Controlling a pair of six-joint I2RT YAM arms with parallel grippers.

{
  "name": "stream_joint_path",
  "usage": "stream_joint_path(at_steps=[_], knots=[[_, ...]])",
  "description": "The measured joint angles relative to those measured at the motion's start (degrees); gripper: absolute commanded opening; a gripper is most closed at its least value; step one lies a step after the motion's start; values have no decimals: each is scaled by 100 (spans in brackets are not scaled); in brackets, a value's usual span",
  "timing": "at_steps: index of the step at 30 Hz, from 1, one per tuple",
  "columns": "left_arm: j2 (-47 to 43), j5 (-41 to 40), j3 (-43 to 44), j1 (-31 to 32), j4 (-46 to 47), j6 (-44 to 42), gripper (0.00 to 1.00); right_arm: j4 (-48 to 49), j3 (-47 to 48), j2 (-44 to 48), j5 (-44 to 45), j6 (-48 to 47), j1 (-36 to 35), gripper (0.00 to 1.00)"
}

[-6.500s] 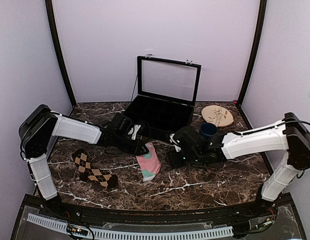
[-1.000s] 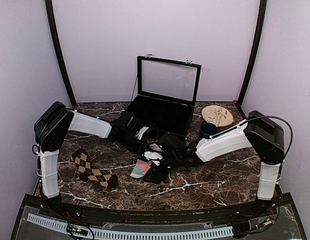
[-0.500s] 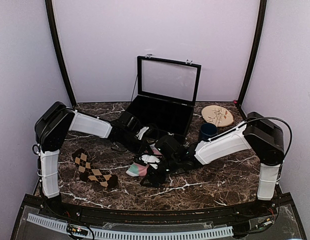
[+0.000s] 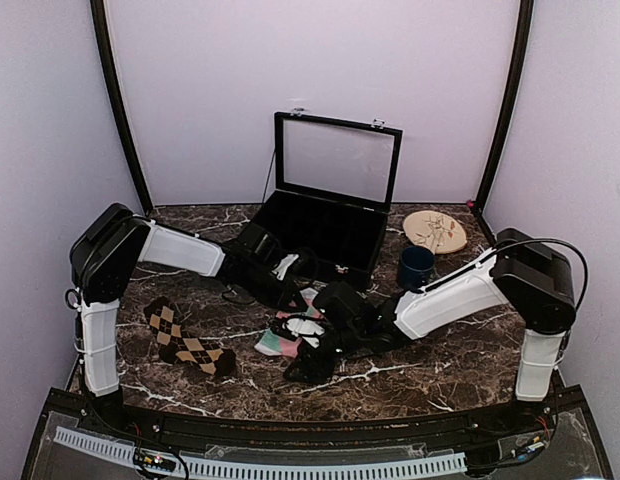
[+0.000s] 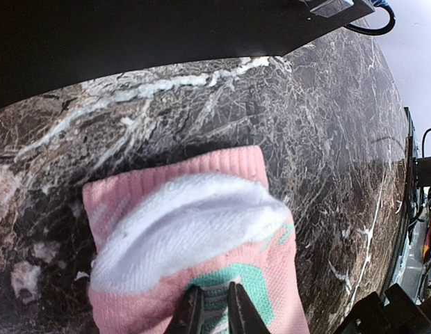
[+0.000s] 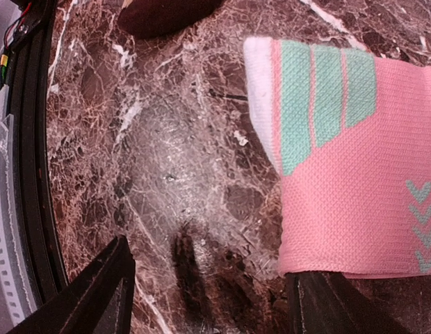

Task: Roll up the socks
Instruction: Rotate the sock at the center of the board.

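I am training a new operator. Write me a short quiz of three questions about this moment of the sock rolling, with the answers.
1. True or false: the right gripper has open jaws.
2. The left gripper is: A) shut on the pink sock; B) wide open; C) out of view.
3. Fill in: the argyle sock lies on the ___ arm's side.
Key: 1 true; 2 A; 3 left.
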State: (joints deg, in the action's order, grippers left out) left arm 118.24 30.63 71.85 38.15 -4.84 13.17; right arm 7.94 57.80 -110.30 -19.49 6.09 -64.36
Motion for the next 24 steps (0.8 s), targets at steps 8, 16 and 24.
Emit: stream_joint_path(at_steps=[8, 16, 24], knots=[[7, 24, 0, 2, 9, 2, 15, -114, -461, 741, 485, 234, -68, 68], [7, 98, -118, 2, 157, 50, 15, -531, -522, 1379, 804, 378, -160, 68], [7, 133, -195, 0, 345, 76, 15, -811, -463, 1414, 1045, 509, -188, 50]])
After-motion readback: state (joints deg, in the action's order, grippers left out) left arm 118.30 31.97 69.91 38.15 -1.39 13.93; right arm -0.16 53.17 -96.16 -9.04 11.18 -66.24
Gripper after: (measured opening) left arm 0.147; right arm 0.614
